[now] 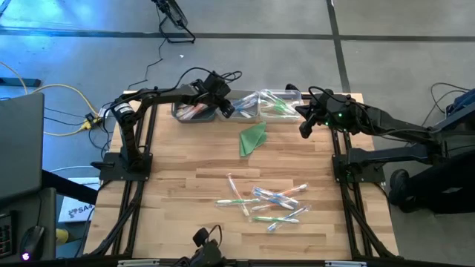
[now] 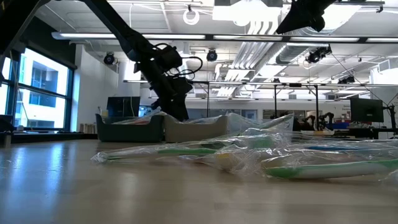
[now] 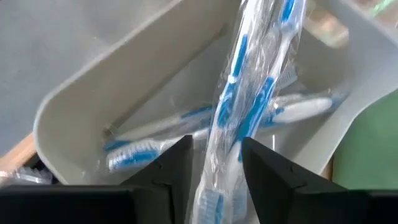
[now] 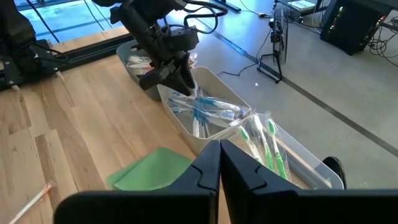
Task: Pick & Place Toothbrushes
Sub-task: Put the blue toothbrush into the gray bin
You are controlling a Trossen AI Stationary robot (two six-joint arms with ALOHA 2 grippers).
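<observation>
- The left gripper (image 3: 216, 163) hangs over the middle bin (image 4: 217, 81) at the far edge of the table (image 1: 193, 174), its fingers (image 3: 177, 165) parted a little with a wrapped blue toothbrush (image 3: 245, 93) between them; whether they grip it or have let go, I cannot tell.
- That toothbrush runs lengthwise straight out from the fingers, down into the bin, where other blue toothbrushes (image 4: 205, 112) lie.
- The right gripper (image 4: 219, 163) waits closed and empty near the bin of green toothbrushes (image 4: 264, 146).
- The loose pile of toothbrushes (image 1: 267, 202) lies near the table's front edge, well apart from both grippers, pointing every way.
- A green cloth (image 1: 253, 139) sits between the bins and the pile.
</observation>
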